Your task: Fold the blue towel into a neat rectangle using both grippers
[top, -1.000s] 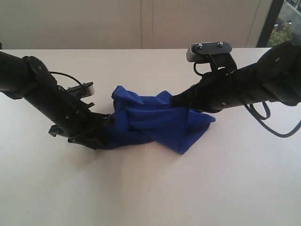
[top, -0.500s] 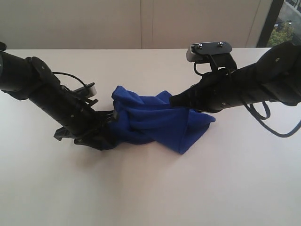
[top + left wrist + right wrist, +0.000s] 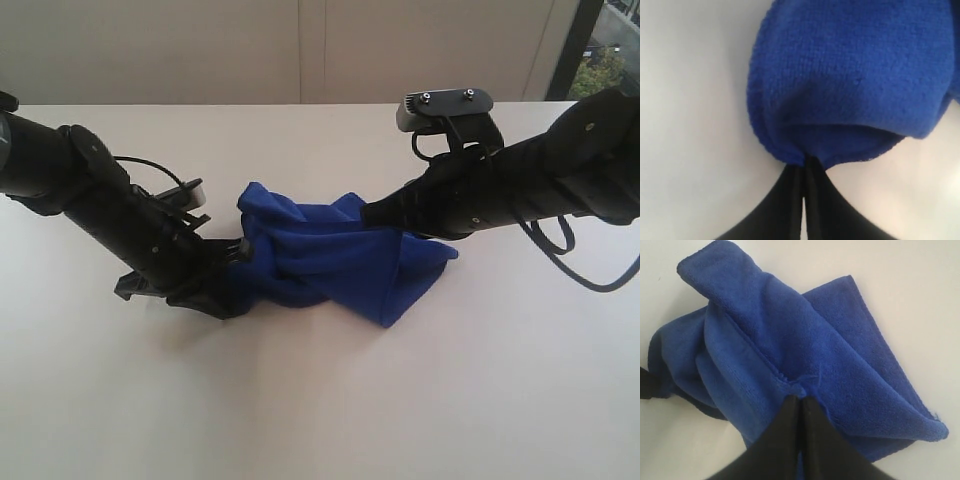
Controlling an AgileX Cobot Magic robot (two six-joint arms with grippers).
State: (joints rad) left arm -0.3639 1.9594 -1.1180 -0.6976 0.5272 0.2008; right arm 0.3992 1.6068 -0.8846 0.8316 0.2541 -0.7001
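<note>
Shows the blue towel (image 3: 330,260) bunched into a twisted heap at the middle of the pale table (image 3: 320,400), folds overlapping so that the layers underneath cannot be traced. Hides the right gripper's fingertips in the exterior view, buried in cloth. From the wrist views: pinched at a rounded fold by the left gripper (image 3: 805,161), jaws pressed together on the fabric; pinched at a hemmed edge by the right gripper (image 3: 801,399), jaws likewise closed on it. Spans between the two, left gripper at one end, low by the table, right gripper at the opposite side
</note>
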